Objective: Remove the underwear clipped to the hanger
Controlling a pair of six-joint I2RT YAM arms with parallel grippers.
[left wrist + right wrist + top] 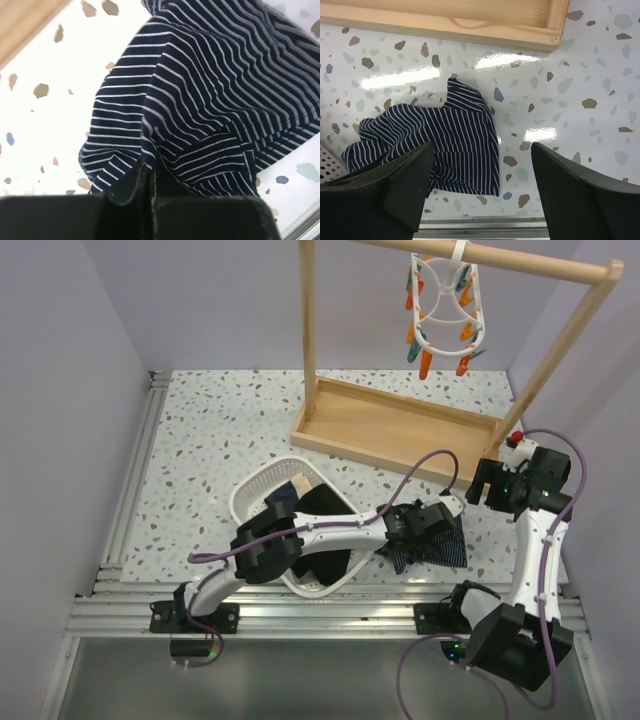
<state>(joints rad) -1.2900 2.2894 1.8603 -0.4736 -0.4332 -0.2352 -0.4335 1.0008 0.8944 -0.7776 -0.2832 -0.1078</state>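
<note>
Down at the table (200, 440), my left gripper (148, 182) is pinched tight on a raised fold of the navy-and-white striped underwear (215, 90), and the cloth bunches up right between its fingertips. I judge it takes a ridge because flat fabric would give the fingers nothing to bite.

My right gripper (482, 150) hangs above with jaws wide, holding nothing. The striped piece lies below it and to its left. It looks parked to leave the left arm room.

The left wrist view shows the grip itself, which the overhead view hides behind the wrist. Only the overhead view takes in the hanger (445, 310), hooked on the wooden rail frame (400, 430) well beyond both tools, with no garment on its clips that I can see. It also shows the white basket (250, 495) back along the left forearm, with dark garments (325, 502) inside. Only the right wrist view gives the striped piece's whole outline: crumpled, lying short of the frame's base board.
</note>
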